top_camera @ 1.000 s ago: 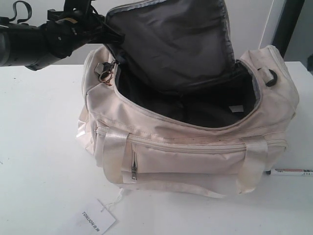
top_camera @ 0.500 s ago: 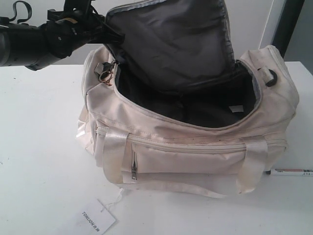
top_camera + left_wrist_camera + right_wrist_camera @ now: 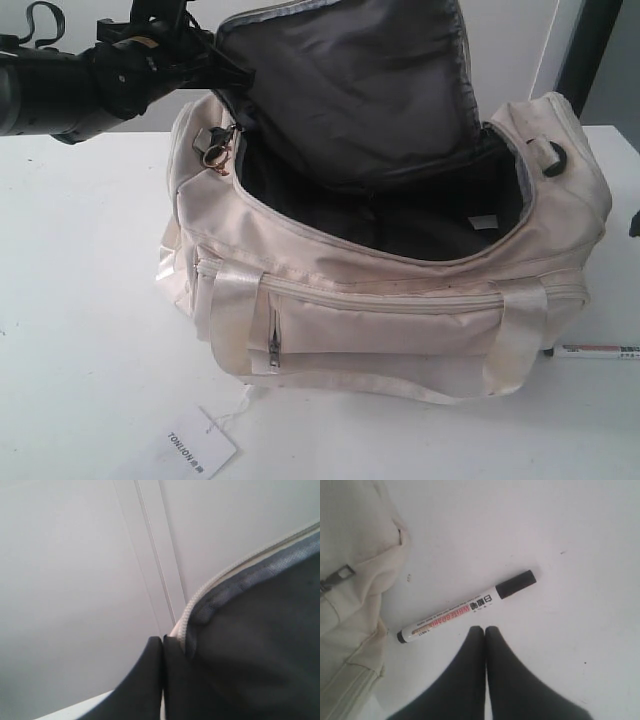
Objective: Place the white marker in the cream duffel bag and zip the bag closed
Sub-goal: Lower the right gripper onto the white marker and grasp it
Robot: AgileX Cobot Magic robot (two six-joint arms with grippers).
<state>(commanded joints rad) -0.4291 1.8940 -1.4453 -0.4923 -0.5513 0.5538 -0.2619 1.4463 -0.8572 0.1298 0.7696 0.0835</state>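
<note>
A: When viewed from outside, where to find the cream duffel bag [image 3: 400, 320]?

B: Standing mid-way on the white table [image 3: 80, 300], unzipped, with the grey-lined flap [image 3: 350, 90] held up by the left gripper [image 3: 232, 68], and a hang tag [image 3: 195, 447] lying in front.

A: And the white marker [image 3: 598, 351]?

B: Flat on the table, just beside the bag's right end, outside it.

A: Seen from the left wrist?

B: Both fingers [image 3: 145, 680] pressed together, pinching the flap's zipper edge [image 3: 210, 587].

A: From the right wrist?

B: Jaws of the right gripper [image 3: 484, 628] closed tight, gripping nothing, tips just short of the marker's barrel; black cap [image 3: 516, 584] pointing away from the bag; marker flat on the table beside the bag's fabric.
</note>
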